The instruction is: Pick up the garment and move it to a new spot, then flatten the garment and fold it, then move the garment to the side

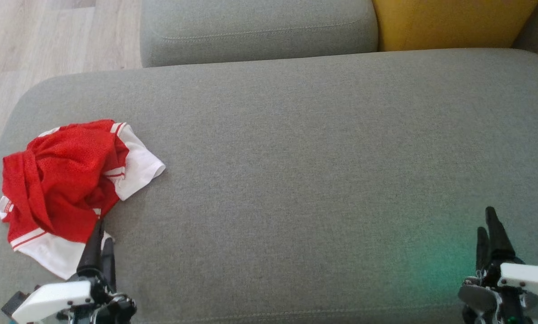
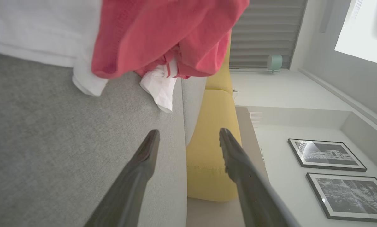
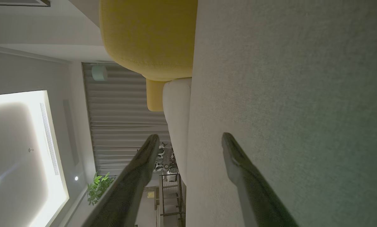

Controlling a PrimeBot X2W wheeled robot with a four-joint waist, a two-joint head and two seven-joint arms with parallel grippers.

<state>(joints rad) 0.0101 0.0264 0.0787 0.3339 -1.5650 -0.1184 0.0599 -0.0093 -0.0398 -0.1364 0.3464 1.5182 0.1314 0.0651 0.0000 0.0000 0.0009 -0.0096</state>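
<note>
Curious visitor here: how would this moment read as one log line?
garment: crumpled on sofa, left end | left gripper: open, near garment | right gripper: open, empty | folding: not begun

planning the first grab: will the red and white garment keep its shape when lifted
Probably not: the garment lies crumpled in soft folds, so it should hang limp. Its thin, mesh-looking cloth suggests it is light.

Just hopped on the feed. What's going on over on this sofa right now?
A red and white garment lies crumpled at the left end of the grey sofa seat. The left gripper is open at the garment's near edge, with nothing between its fingers. The right gripper is open and empty, far to the right. The garment is not yet flattened or folded.
</note>
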